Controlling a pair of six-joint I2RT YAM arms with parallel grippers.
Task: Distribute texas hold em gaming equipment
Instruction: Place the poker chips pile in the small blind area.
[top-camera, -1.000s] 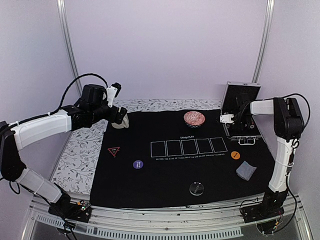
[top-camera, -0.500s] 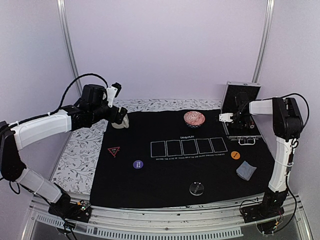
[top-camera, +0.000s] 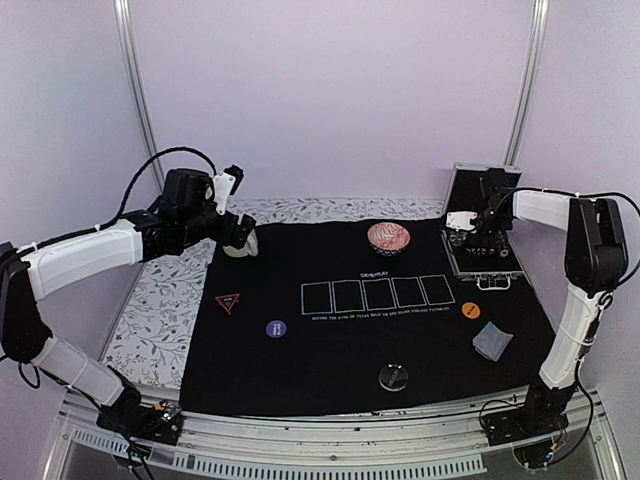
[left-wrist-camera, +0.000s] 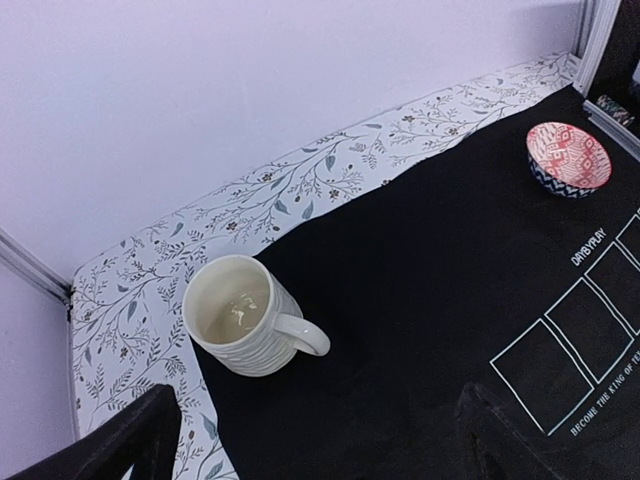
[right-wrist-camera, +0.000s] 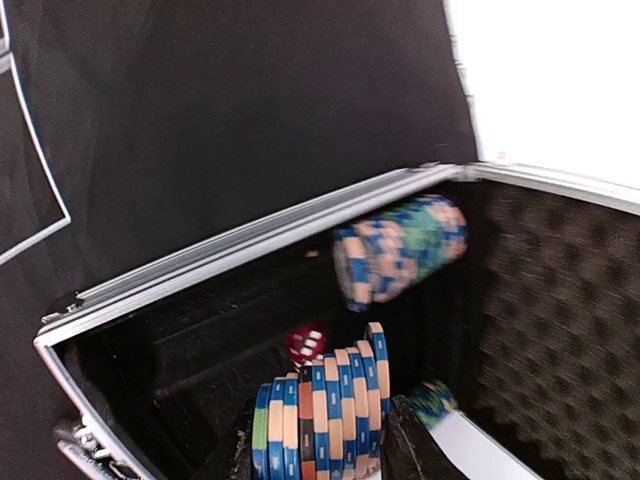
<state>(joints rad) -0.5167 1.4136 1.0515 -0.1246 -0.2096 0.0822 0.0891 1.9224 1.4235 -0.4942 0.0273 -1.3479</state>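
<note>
My right gripper (right-wrist-camera: 318, 440) is shut on a row of striped poker chips (right-wrist-camera: 320, 415), held edge-on inside the open metal case (right-wrist-camera: 250, 245). A second striped chip stack (right-wrist-camera: 400, 250) shows blurred just above it, and a red die (right-wrist-camera: 306, 343) lies behind. In the top view the right gripper (top-camera: 465, 224) is over the case (top-camera: 482, 258). On the black mat lie a red-edged triangle (top-camera: 228, 301), purple disc (top-camera: 276, 328), orange disc (top-camera: 470, 310), clear disc (top-camera: 393, 377) and grey-blue cards (top-camera: 491, 341). My left gripper (left-wrist-camera: 320, 450) is open and empty.
A cream mug (left-wrist-camera: 240, 315) stands at the mat's back left corner, just ahead of my left gripper (top-camera: 238, 232). A red patterned bowl (top-camera: 388, 237) sits at the mat's back centre. Five card outlines (top-camera: 378, 294) are printed mid-mat. The case lid (top-camera: 484, 190) stands upright.
My right arm has swung back and to the right, lifting the gripper up inside the case. The left arm has not moved.
</note>
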